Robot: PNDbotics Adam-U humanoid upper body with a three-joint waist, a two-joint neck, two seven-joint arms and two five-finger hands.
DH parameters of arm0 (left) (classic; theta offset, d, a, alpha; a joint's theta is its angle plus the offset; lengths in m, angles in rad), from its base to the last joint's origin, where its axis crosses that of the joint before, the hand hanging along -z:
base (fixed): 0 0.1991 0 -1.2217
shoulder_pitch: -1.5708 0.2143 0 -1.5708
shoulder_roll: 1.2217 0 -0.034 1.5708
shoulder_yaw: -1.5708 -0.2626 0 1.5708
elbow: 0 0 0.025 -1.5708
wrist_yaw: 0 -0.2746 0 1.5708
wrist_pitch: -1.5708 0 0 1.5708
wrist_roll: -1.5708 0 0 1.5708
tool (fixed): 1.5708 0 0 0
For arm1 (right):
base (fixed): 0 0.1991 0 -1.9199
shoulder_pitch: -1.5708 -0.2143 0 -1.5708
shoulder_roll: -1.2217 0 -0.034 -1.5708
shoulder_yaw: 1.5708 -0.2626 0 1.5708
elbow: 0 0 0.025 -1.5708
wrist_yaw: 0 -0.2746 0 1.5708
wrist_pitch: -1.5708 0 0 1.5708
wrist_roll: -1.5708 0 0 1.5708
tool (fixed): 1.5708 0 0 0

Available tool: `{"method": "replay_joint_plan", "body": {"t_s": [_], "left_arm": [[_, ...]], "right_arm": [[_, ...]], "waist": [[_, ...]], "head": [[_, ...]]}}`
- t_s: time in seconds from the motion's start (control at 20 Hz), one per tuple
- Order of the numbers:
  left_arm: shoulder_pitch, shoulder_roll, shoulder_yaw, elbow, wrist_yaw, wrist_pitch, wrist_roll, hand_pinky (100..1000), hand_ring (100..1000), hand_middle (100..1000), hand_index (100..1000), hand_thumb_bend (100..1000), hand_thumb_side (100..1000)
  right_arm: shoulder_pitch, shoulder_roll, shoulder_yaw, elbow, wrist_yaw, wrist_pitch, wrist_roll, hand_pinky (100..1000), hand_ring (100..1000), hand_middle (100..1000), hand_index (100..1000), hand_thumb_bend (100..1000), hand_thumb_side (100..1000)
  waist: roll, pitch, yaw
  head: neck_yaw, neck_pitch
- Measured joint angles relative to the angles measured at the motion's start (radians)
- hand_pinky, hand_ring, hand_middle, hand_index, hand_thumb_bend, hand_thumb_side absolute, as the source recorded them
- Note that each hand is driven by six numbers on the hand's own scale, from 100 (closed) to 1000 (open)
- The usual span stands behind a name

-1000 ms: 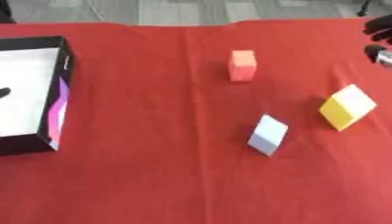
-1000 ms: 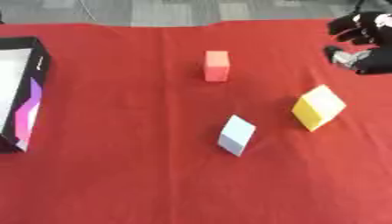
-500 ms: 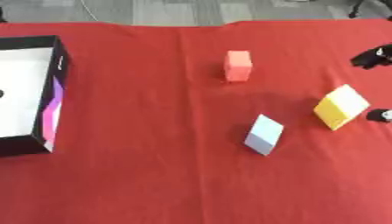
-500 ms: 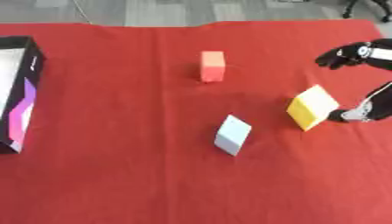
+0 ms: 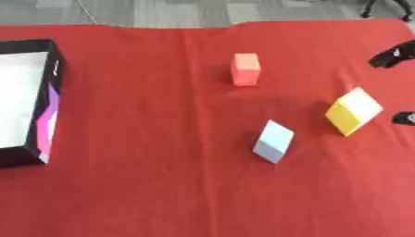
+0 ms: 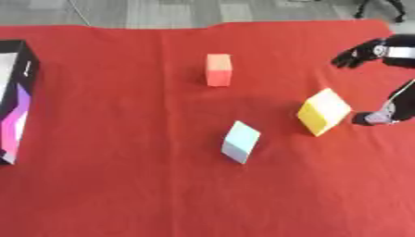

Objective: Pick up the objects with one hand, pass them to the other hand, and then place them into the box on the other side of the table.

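The right hand (image 6: 387, 78) hovered beside the yellow block (image 6: 323, 112), fingers spread, holding nothing. The block lay on the red surface (image 6: 146, 185), far from the box (image 5: 40, 115). Recommended: straddle opposite faces squarely before closing.

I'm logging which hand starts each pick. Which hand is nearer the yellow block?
Right. The right hand is just right of the yellow block, fingers spread, not touching it. The left hand shows in neither view.
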Motion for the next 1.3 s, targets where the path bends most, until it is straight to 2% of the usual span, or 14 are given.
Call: {"method": "replay_joint_plan", "body": {"t_s": [0.5, 0.8, 1.3], "left_arm": [[0.000, 0.003, -0.001, 0.000, 0.000, 0.001, -0.001, 797, 931, 717, 674, 153, 916], [0.000, 0.003, -0.001, 0.000, 0.000, 0.004, -0.004, 798, 932, 716, 674, 153, 918], [-0.004, 0.003, -0.007, 0.000, 0.000, 0.005, -0.005, 798, 932, 716, 673, 154, 920]], "right_arm": [[-0.030, 0.000, 0.054, 0.042, 0.116, -0.061, 0.004, 1000, 921, 895, 949, 519, 100], [-0.058, 0.004, 0.080, 0.077, 0.150, -0.094, 0.017, 1000, 921, 896, 950, 542, 100], [-0.132, 0.047, 0.130, 0.157, 0.180, -0.138, 0.047, 1000, 914, 896, 950, 553, 102]], "waist": [[0.000, 0.001, 0.007], [0.000, 0.001, 0.014], [0.000, 0.006, 0.027]], "head": [[-0.008, 0.000], [-0.008, 0.000], [-0.012, 0.000]]}}
